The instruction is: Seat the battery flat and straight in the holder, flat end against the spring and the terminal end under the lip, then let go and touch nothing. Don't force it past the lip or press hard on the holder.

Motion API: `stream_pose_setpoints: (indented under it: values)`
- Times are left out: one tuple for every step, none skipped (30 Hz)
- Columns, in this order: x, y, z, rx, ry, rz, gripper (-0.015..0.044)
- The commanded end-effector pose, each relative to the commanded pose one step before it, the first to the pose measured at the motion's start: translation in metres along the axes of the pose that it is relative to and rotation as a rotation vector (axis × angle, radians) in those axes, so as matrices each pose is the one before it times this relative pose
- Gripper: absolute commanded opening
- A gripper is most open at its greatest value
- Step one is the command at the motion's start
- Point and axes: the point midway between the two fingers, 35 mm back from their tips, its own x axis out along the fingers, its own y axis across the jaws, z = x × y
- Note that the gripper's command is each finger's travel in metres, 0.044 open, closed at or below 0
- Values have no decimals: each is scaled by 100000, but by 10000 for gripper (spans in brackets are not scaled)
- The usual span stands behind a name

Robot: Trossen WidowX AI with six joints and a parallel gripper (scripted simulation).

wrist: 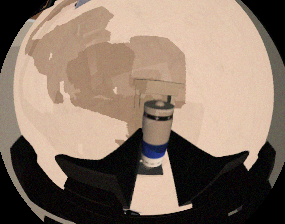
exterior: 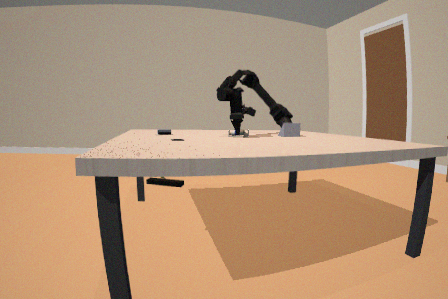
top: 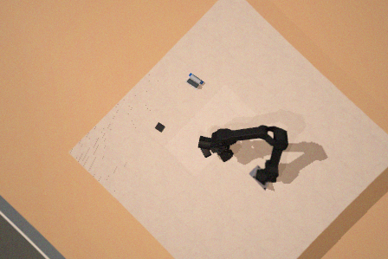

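The battery [wrist: 158, 131], white with a blue band and a dark ring, is between the fingers of my gripper [exterior: 237, 131] [wrist: 154, 132], which is shut on it. Its end with the small raised terminal points up the wrist view, towards a thin pale upright part of the holder [exterior: 245, 133] [wrist: 175, 88]. A dark piece shows below the battery's other end. The holder's middle and the spring are hidden or too faint to tell. In the exterior view the fingertips are down at the holder. I cannot tell whether the battery lies flat or touches it. In the top view the arm hides both.
A blue, white and dark object [top: 196, 79] lies beyond the arm in the top view; it looks like a dark cylinder [exterior: 164, 132] in the exterior view. A small black square [top: 159, 126] [exterior: 177, 139] lies on the table [top: 234, 24] [exterior: 280, 155]. A grey block [exterior: 290, 130] stands at the arm's base.
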Motion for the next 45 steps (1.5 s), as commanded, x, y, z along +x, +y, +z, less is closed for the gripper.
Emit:
stream_pose_setpoints:
  values:
    - [174,197,-356,1062,4007,498,83]
    - [9,11,12,41,588,-54,83]
    - [9,11,12,42,588,-53,83]
    - [8,12,12,43,587,-53,83]
    - [7,8,11,39,544,-65,83]
    - [6,9,11,40,544,-65,83]
    - [6,9,12,41,544,-64,83]
    - [6,9,12,42,537,-63,83]
    - [5,10,12,43,543,-63,83]
    - [5,10,12,44,543,-62,83]
    - [3,8,9,33,495,-96,83]
    - [3,8,10,35,504,-97,83]
    - [3,9,10,36,503,-97,83]
    - [2,8,7,30,443,-127,83]
    - [1,8,7,31,438,-125,83]
    - [1,6,5,23,321,-91,83]
    - [0,0,0,0,0,0,83]
    - [-1,0,17,-1,5,-5,83]
    - [-2,-1,51,-3,14,-15,83]
    - [-4,-2,85,-5,23,-25,83]
    - [-4,-2,92,-2,38,-37,83]
    - [-4,-1,98,-2,40,-39,83]
    - [-3,-1,98,-2,40,-39,83]
    - [-3,0,92,-5,50,-43,83]
    - [-2,0,92,-5,50,-42,83]
    - [-2,0,92,-5,50,-42,83]
    - [-2,1,93,-14,56,-34,83]
    - [-2,2,93,-14,57,-34,83]
    - [-2,2,93,-14,57,-34,83]
    - [-2,2,93,-14,56,-34,83]
    - [-2,3,93,-14,57,-34,83]
    - [-1,3,93,-14,56,-34,83]
    - [1,4,82,-20,46,-38,83]
    - [1,5,82,-20,46,-38,83]
    - [1,5,82,-20,46,-38,83]
    - [1,5,78,-20,44,-37,83]
    - [1,4,61,-15,34,-28,83]
    - [1,2,36,-9,21,-17,83]
    - [0,1,12,-3,7,-6,83]
    - [0,0,0,0,0,0,83]
    - [0,0,0,0,0,0,83]
    - [-10,-2,-12,12,42,-19,83]
    - [-10,-2,-12,12,42,-19,83]
    - [0,0,0,0,0,0,83]
    - [0,-2,-12,15,68,10,83]
